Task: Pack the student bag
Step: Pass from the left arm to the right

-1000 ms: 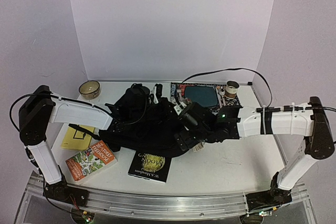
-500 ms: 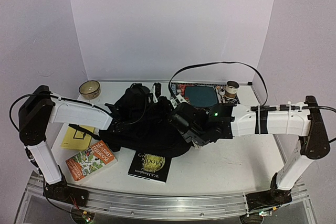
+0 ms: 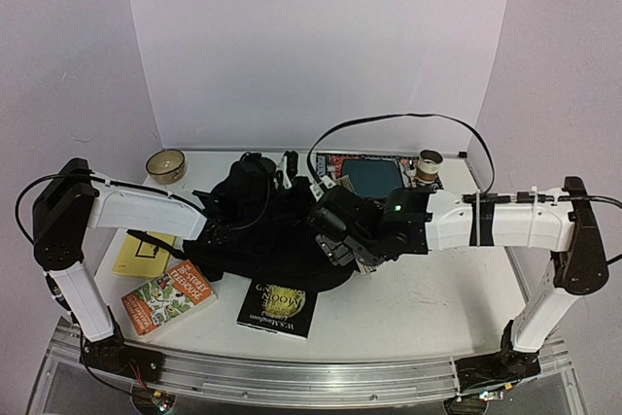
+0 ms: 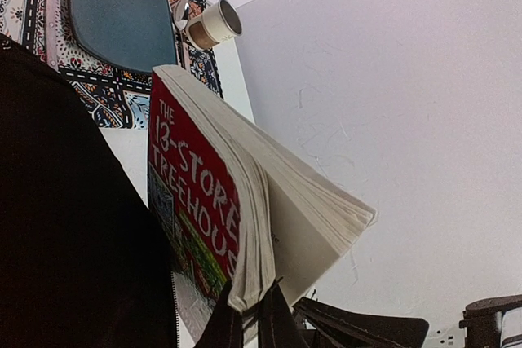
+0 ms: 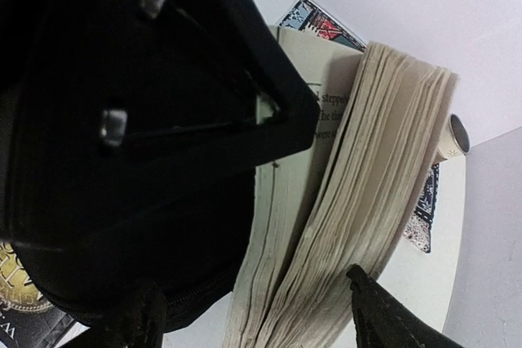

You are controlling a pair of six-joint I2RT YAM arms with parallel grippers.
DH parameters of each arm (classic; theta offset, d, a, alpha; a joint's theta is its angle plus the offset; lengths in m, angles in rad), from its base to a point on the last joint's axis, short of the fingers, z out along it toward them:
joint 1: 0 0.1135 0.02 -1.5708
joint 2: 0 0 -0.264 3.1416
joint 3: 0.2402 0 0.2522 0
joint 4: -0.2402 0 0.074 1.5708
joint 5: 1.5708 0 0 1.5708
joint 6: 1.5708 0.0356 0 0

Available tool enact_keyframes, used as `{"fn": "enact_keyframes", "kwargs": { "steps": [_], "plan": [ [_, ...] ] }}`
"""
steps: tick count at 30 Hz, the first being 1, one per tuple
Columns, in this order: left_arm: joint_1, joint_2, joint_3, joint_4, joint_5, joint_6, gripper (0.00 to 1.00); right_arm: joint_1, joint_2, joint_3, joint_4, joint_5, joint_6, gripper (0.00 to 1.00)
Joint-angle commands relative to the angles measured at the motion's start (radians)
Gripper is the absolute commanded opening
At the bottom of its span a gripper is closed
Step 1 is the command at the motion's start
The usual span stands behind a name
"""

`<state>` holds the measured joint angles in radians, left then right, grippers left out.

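While left claw (image 4: 249,317) pinches red book (image 4: 194,197) (pages fanned), right claw (image 5: 253,287) gapes

Soft, even overhead light; bright book (image 4: 281,193) pages, featureless black student bag (image 3: 262,238), blurred close-ups

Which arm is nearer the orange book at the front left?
Left. The left arm passes just behind the orange book; the right arm stretches in from the far right.

Bottom of red book (image 4: 192,201) cut off by frame edge, black book (image 3: 279,306) partly under student bag (image 3: 255,240)
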<state>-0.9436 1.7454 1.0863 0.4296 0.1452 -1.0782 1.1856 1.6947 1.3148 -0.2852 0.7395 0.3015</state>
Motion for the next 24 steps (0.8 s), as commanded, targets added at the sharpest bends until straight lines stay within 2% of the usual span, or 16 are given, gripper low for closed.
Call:
{"fn": "enact_keyframes", "kwargs": {
  "steps": [1, 3, 11, 18, 21, 24],
  "plan": [
    [-0.003, -0.073, 0.056, 0.095, -0.007, 0.007, 0.0, 0.003, 0.034, 0.038, -0.036, -0.002, 0.019, 0.86],
    [-0.003, -0.074, 0.057, 0.095, -0.005, 0.009, 0.0, 0.002, 0.049, 0.042, -0.037, 0.01, 0.02, 0.9],
    [-0.003, -0.083, 0.05, 0.096, -0.008, 0.013, 0.0, 0.002, 0.089, 0.067, -0.06, 0.054, 0.046, 0.91],
    [-0.003, -0.088, 0.03, 0.096, -0.032, 0.023, 0.0, 0.002, 0.036, 0.136, -0.161, 0.014, 0.037, 0.93],
    [-0.003, -0.088, 0.028, 0.097, -0.035, 0.023, 0.0, 0.002, 0.039, 0.169, -0.212, 0.028, 0.04, 0.98],
    [-0.003, -0.089, 0.032, 0.096, -0.031, 0.024, 0.0, 0.0, 0.049, 0.173, -0.226, 0.067, 0.047, 0.98]
  ]
}}
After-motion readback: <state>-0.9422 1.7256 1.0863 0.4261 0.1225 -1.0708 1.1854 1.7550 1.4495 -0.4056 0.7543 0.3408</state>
